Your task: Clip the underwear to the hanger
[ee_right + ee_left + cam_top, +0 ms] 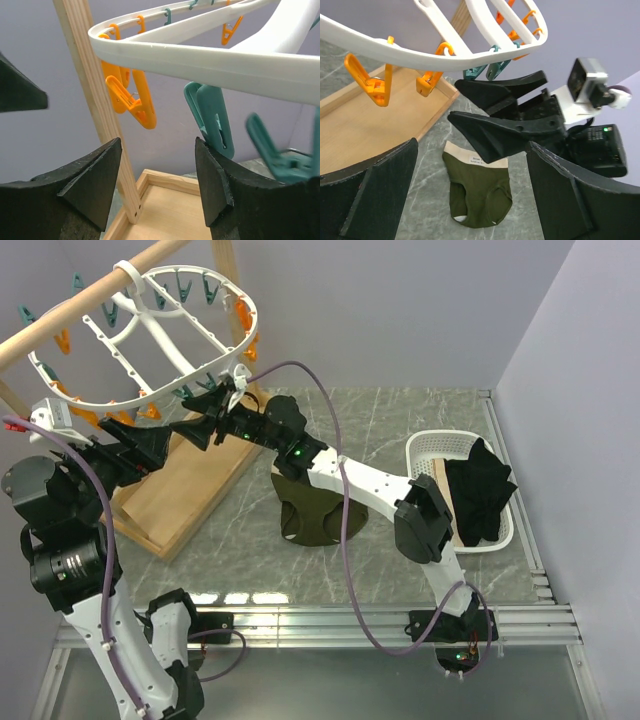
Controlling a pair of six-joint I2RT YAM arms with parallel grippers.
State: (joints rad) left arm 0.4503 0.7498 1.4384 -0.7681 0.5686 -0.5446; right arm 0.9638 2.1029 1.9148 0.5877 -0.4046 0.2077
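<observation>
Framing the flat underwear [480,190] (half-hidden from above), the left tool [472,150] gapes empty, like the right tool [157,147].

A: Anything hidden?
B: The underwear [308,512], upper part under the right arm [365,480], top view.
A: Blur?
B: Teal clothespin [280,156], right wrist view, smeared, edge-cut. The hanger [210,55] is cropped too.

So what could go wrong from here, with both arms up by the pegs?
1. The underwear lies on the table, held by nothing. The left fingers and right fingers are open and empty, so nothing may get clipped.
2. Both sets of fingers sit close together under the hanger. They could bump each other or set it swinging.
</observation>
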